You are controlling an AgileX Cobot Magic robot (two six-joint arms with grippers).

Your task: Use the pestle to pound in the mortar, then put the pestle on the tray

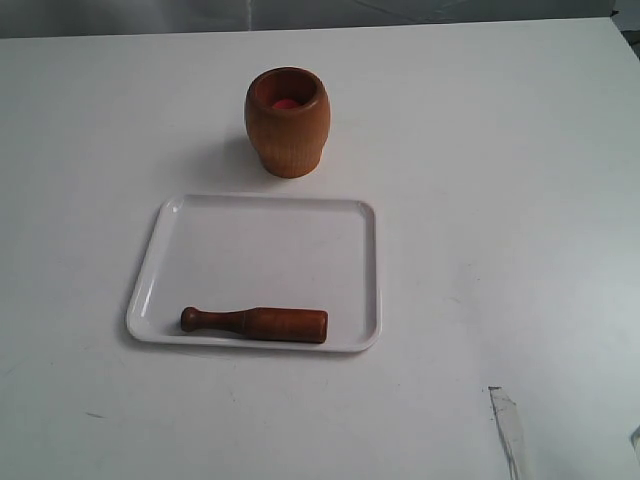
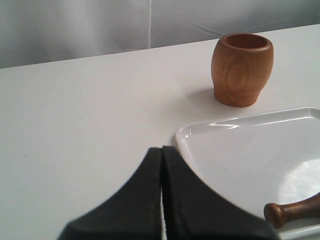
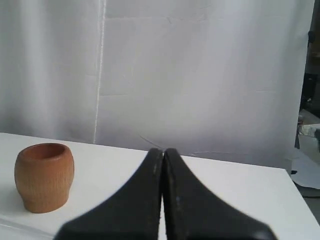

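The wooden mortar (image 1: 287,121) stands upright on the white table behind the tray, its inside reddish. The white tray (image 1: 220,250) lies in front of it, and the dark-brown pestle (image 1: 255,323) rests flat along the tray's near rim, knob end to the left. My left gripper (image 2: 162,148) is shut and holds nothing; it hangs beside the tray's corner (image 2: 182,135), with the mortar (image 2: 242,68) beyond and the pestle's knob (image 2: 280,213) showing. Also shut and holding nothing, my right gripper (image 3: 163,150) is raised, with the mortar (image 3: 44,176) off to one side. Neither gripper shows in the exterior view.
A pale strip (image 1: 507,428) pokes in at the lower right of the exterior view. A white curtain (image 3: 200,75) hangs behind the table's far edge.
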